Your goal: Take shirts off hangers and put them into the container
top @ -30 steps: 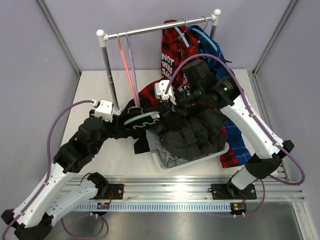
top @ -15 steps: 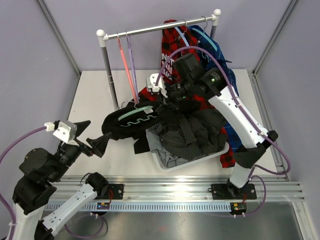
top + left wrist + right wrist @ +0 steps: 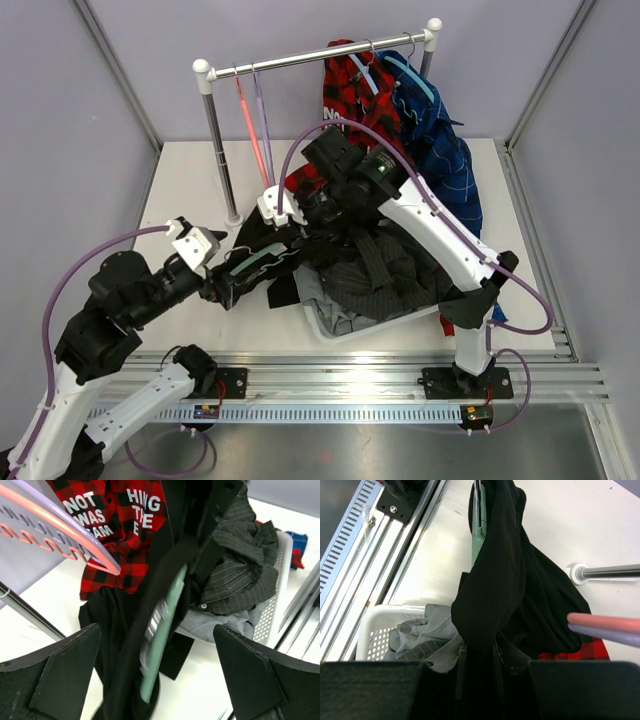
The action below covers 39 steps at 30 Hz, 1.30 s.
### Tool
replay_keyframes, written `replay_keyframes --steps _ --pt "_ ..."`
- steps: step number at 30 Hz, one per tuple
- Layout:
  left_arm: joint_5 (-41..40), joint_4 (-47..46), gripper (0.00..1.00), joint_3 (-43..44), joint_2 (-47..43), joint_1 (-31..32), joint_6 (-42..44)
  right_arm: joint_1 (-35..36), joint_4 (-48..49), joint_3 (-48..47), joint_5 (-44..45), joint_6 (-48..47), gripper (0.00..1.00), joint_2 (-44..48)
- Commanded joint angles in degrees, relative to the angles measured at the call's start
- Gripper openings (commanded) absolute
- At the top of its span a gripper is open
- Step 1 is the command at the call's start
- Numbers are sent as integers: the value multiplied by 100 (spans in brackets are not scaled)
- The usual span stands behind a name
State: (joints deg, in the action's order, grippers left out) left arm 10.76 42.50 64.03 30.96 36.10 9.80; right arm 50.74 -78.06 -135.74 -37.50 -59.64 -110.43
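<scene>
From above, the left gripper (image 3: 220, 290) is spread wide and empty at the low end of a thin mint-green plastic hanger (image 3: 258, 263) that wears a plain black shirt (image 3: 262, 238). The right gripper (image 3: 300, 222) reaches across onto the shirt's upper part. A shallow white perforated plastic basket (image 3: 335, 328) lies just beside them, holding a dark pinstriped shirt (image 3: 385, 265). A red-and-black plaid shirt (image 3: 350, 90) and a blue plaid shirt (image 3: 440, 155) hang on the white-and-steel rail (image 3: 310, 57).

In the left wrist view, the two fingers (image 3: 65, 677) stand far apart. The green hanger (image 3: 161, 640), half wrapped in black cloth (image 3: 127, 645), runs into the gap between them without touching either. The basket's mesh wall (image 3: 272, 612) is off to the right.

In the right wrist view, the jaws are narrow and pinch a bunch of the black shirt (image 3: 492, 580), which hangs away from them with the hanger (image 3: 478, 530) poking out at its far end. The basket (image 3: 375, 625) sits just to the side.

The step in hand looks like stripping the black shirt off its hanger. The next move probably calls for the left fingers to close on the hanger. The right could then draw the cloth free toward the basket.
</scene>
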Motion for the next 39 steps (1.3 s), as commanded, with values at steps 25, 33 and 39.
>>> replay_keyframes --steps 25,33,39 --pt "866 -269 33 -295 226 3 707 235 -912 -593 -56 -364 0 -215" --pt "813 57 36 -181 332 3 980 235 -1000 -673 -109 -444 0 -295" --pt "927 -154 31 -145 323 3 980 235 -1036 -655 -82 -452 0 -330"
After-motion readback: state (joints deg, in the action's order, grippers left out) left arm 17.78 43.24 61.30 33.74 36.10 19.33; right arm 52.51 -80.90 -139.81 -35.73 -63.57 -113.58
